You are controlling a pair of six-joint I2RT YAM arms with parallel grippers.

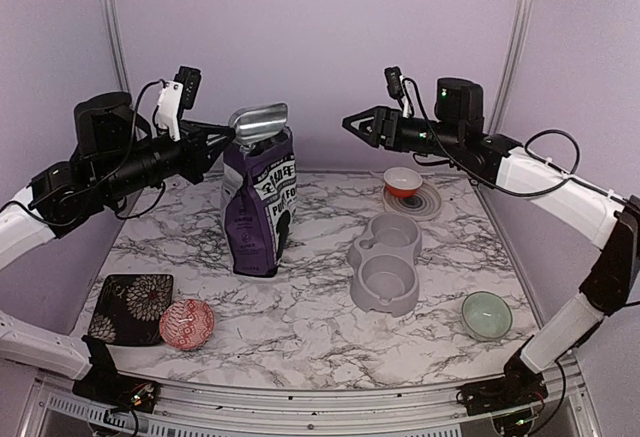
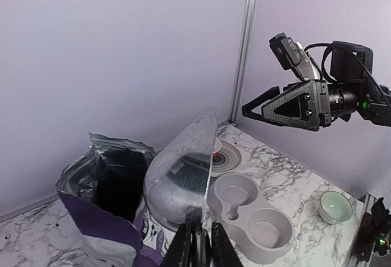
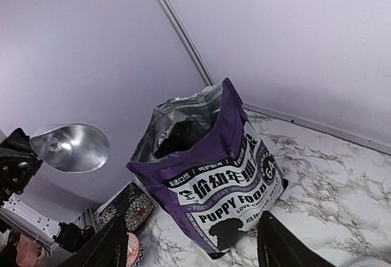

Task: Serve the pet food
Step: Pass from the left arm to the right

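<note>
A purple puppy food bag [image 1: 258, 207] stands open at the table's left middle. Its mouth [image 3: 183, 129] is dark, and the pet food does not show. My left gripper [image 1: 222, 139] is shut on the handle of a shiny metal scoop [image 1: 260, 122], which hangs just above the bag's top. In the left wrist view the scoop [image 2: 180, 175] rises from the closed fingers [image 2: 181, 248]. No kibble shows on the scoop [image 3: 70, 148]. My right gripper [image 1: 352, 125] hovers open and empty, to the right of the bag [image 3: 214, 181] and high above the table.
A grey double-bowl feeder [image 1: 385, 262] lies right of the bag, both wells empty. Behind it a red-and-white bowl [image 1: 401, 181] sits on a striped plate. A green bowl [image 1: 486, 314] stands front right. A red patterned bowl [image 1: 186, 322] and a dark floral plate [image 1: 131, 307] are front left.
</note>
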